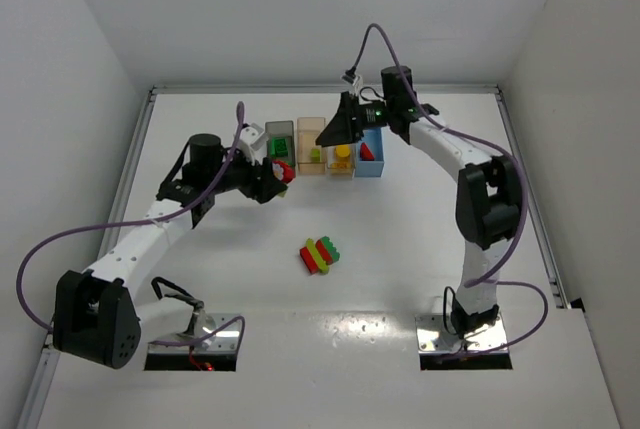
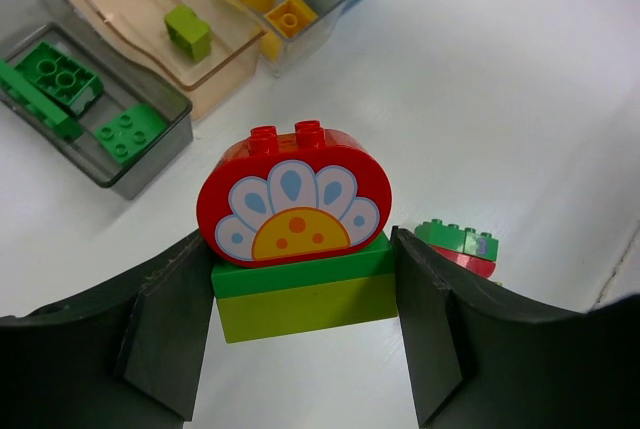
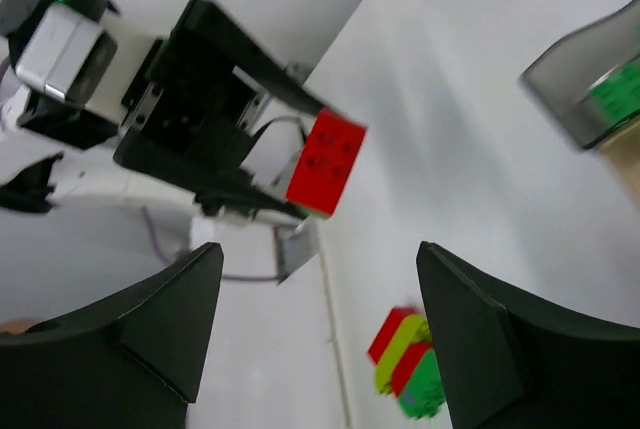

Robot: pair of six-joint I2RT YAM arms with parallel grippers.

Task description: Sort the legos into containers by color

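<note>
Holding: my left gripper was clamped on a stuck-together stack. It pinched the lime green brick and dark green plate at the bottom, with a red flower-printed brick riding on top.
Stack position: lifted off the surface, near the dark grey bin, which had dark green bricks inside.
Handling: I judged the stack light, rigid and slick-sided. The stud joints looked liable to part under a sideways knock, so the flat side faces of the lower bricks seemed the safest hold. With three colours joined, I reckoned it needed pulling apart before anything went into a bin.
Left arm pose: reached forward and inward, wrist tipped down toward the bins.
Right arm pose: stretched out high beside the clear bin and blue bin. The right gripper was spread apart with nothing between its fingers, and its camera was turned toward the held stack.
Remaining legos: a small pile at mid-surface, well apart from both grippers.
</note>
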